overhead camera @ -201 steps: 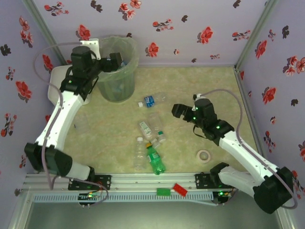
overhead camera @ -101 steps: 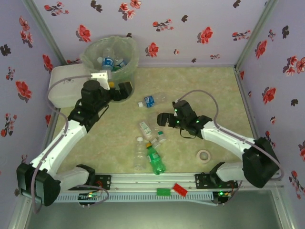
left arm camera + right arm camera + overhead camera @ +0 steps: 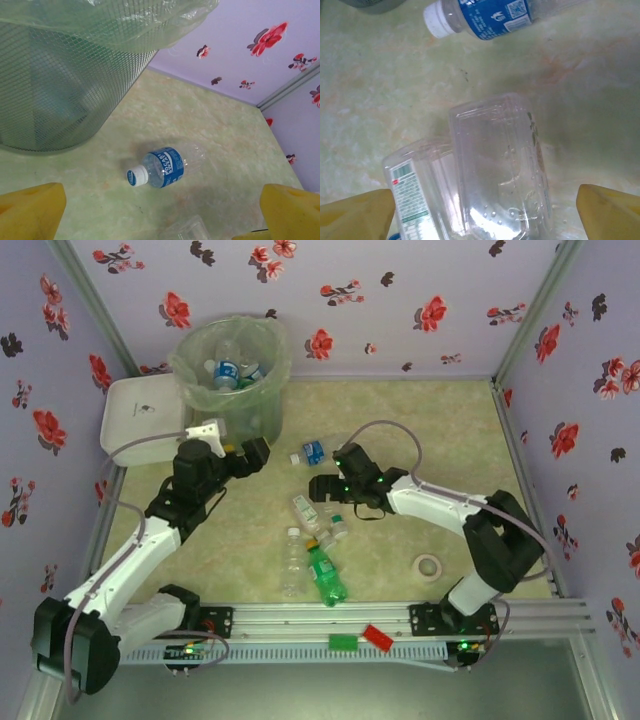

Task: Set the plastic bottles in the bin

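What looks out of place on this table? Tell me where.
The tape roll lies at the right of the table, apart from the plastic bottles, and it is no bottle. A red block and a green block sit on the near rail. The bottles lie on their sides mid-table; nothing looks spilled.

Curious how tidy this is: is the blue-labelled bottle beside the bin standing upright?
No, the blue-labelled bottle lies on its side on the table.

Top external: looked steeply down from above and behind, over the whole table [image 3: 450,430]. Left wrist: sat low, faced past the bin [image 3: 60,90] toward a blue-labelled bottle [image 3: 162,168]. Right wrist: stared down, very close, at a clear bottle [image 3: 500,170]; caught that same blue-labelled bottle at its top edge.
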Action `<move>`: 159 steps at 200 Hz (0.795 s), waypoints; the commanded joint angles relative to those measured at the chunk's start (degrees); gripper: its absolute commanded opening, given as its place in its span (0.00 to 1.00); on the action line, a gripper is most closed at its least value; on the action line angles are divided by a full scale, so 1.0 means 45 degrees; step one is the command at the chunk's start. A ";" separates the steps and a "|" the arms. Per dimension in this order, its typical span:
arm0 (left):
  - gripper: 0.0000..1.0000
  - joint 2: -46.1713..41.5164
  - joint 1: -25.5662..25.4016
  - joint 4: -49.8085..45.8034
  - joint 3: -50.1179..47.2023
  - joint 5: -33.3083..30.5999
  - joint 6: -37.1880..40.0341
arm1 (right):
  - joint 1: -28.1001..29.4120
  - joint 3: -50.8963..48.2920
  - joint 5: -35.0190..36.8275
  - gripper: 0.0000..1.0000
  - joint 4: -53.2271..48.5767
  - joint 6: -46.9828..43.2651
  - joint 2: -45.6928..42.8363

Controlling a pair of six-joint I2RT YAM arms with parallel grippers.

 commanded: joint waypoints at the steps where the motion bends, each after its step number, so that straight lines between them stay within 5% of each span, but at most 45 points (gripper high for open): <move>1: 1.00 -0.0096 -0.0027 0.0923 -0.0663 -0.0376 -0.0716 | 0.0048 0.1006 0.0509 0.92 -0.0762 -0.0609 0.0879; 60: 1.00 -0.0073 -0.0123 0.1571 -0.1384 -0.0050 -0.1523 | 0.0048 0.4038 0.1045 0.83 -0.2982 -0.1424 0.3580; 159: 1.00 -0.0277 -0.0195 0.1642 -0.1808 -0.0036 -0.1847 | 0.0088 0.4431 0.2328 0.73 -0.4294 -0.2170 0.4584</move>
